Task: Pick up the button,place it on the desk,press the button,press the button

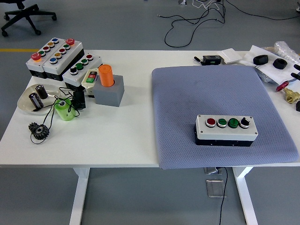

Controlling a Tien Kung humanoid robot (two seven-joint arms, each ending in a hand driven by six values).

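Observation:
A white button box (pixel 226 130) with a black base lies on the grey mat (pixel 206 93), towards its front right. On top it has a red button, two green buttons and a black knob in a row. Only a small black part of my right hand (pixel 296 68) shows at the picture's right edge, far from the box. My left hand is out of view. Nothing touches the box.
At the back left stand more button boxes (pixel 55 57), an orange cylinder (pixel 106 75) on a grey block, a bowl (pixel 35 99), a green part (pixel 64 109) and a black gear (pixel 39 130). Black parts, papers and a brass valve (pixel 290 93) lie at the back right.

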